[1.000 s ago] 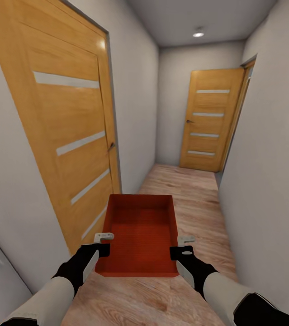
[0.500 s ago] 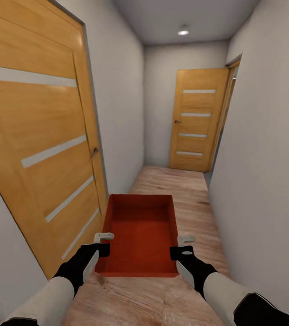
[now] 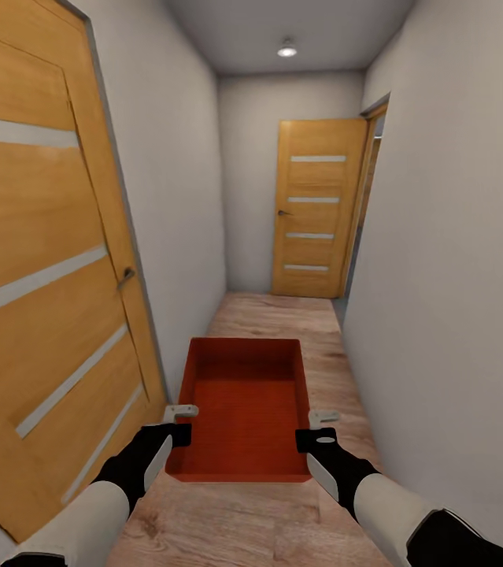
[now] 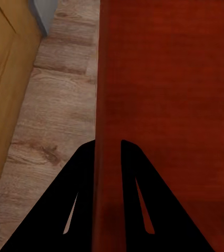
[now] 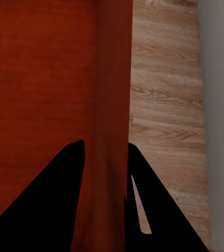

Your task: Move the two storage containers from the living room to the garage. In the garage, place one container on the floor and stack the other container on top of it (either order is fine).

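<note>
I carry one orange-red storage container in front of me, held level above a light wood plank floor in a narrow hallway. My left gripper is shut on the container's left wall, one finger on each side of it. On the opposite side, my right gripper is shut on the right wall in the same way. The container is empty inside.
A wooden door with pale stripes stands close on my left. Another such door stands open against the hallway's end wall, with an opening beside it on the right. White walls hem in both sides.
The whole view has shifted: I have moved forward along the hallway, the left door now nearer and larger. Both grippers keep their hold on the container.
</note>
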